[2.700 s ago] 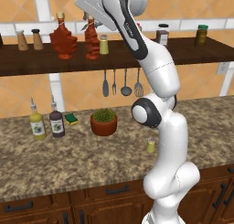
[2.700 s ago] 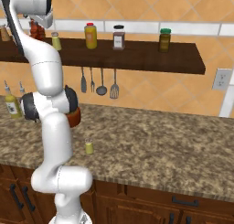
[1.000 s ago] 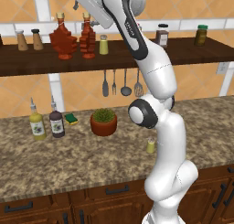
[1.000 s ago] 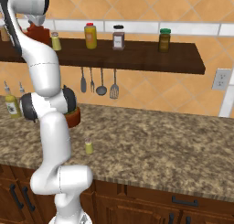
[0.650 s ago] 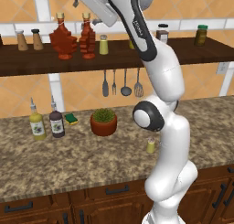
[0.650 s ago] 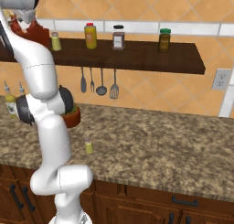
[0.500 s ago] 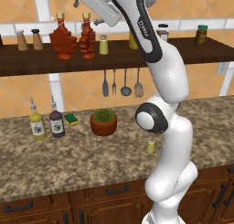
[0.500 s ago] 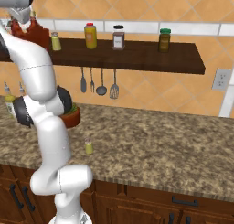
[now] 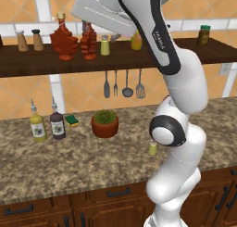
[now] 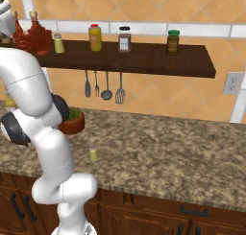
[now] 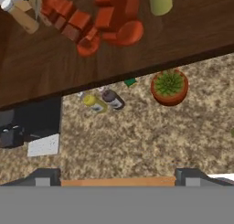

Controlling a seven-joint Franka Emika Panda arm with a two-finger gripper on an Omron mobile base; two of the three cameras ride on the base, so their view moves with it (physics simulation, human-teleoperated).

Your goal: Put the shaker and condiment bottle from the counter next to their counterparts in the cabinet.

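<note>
Hovering high above the cabinet (image 9: 28, 66), my gripper (image 11: 118, 173) is spread wide and carries nothing; in the hand view its two tips stand far apart at the bottom with bare counter (image 11: 151, 136) between them. Two red maple-leaf bottles stand side by side at the left part of the shelf board: one (image 9: 63, 38) further left with its tan cork, and the other (image 9: 88, 41) just beside it on the right. I judge the condiment bottle to be already placed next to its counterpart, though I cannot tell which of the two is which. A small yellow-green counterpart shaker (image 9: 105, 46) sits just right of them.

What remains, as I judge it, is the shaker (image 10: 93, 155). It stands upright on the granite near the front edge, right of the potted plant (image 9: 105, 123) and close beside my own base.

I expect it to be light and rigid, a short smooth cylinder that could slip or tip if I nudge it from one side only. A sensible hold would be across the body, below the grey cap, with my fingers coming down squarely on both sides and closing gently. Being so short, it leaves little room between my fingertips and the worktop, so the descent wants care.
</note>
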